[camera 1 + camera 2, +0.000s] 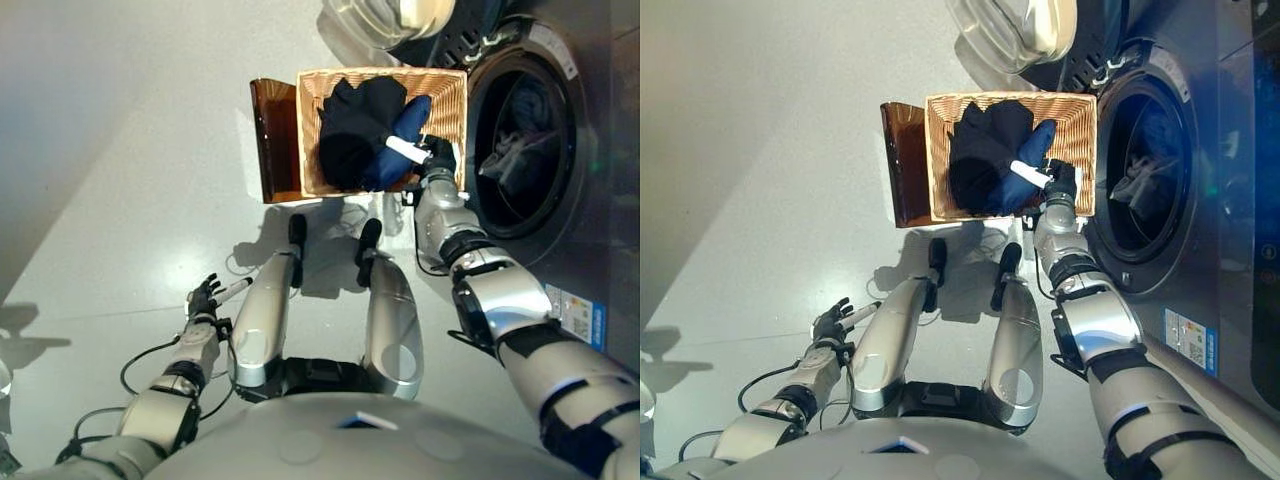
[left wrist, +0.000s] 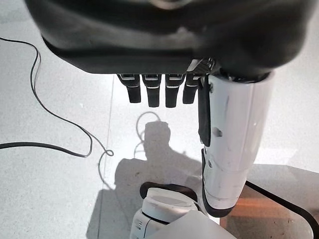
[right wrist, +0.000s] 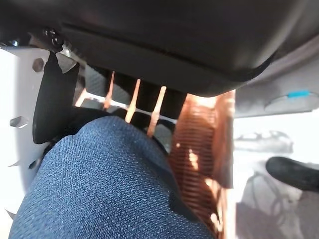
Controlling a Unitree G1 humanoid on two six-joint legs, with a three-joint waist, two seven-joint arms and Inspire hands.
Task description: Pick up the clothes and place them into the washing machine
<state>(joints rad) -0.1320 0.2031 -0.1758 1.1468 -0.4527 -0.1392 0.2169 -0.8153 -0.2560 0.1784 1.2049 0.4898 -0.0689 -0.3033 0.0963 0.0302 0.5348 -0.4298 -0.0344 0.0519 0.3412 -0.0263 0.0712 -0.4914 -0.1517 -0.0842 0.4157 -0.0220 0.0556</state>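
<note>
The right hand [image 1: 432, 158] reaches into the wicker basket [image 1: 449, 104] at the frame's upper middle, fingers against the blue garment [image 3: 109, 184] — grip unclear — soft, limp cloth best bunched mid-fold.

The right robot hand [image 3: 149, 45] fills the upper part of the view as a dark bulk, its fingers [image 3: 119, 97] reaching down against a mound of blue woven cloth [image 3: 99, 184] with its white-covered thumb [image 3: 25, 114] beside it. Next to the cloth rises the wicker basket [image 3: 204, 149] wall, and past that lies pale floor [image 3: 259, 144].
</note>
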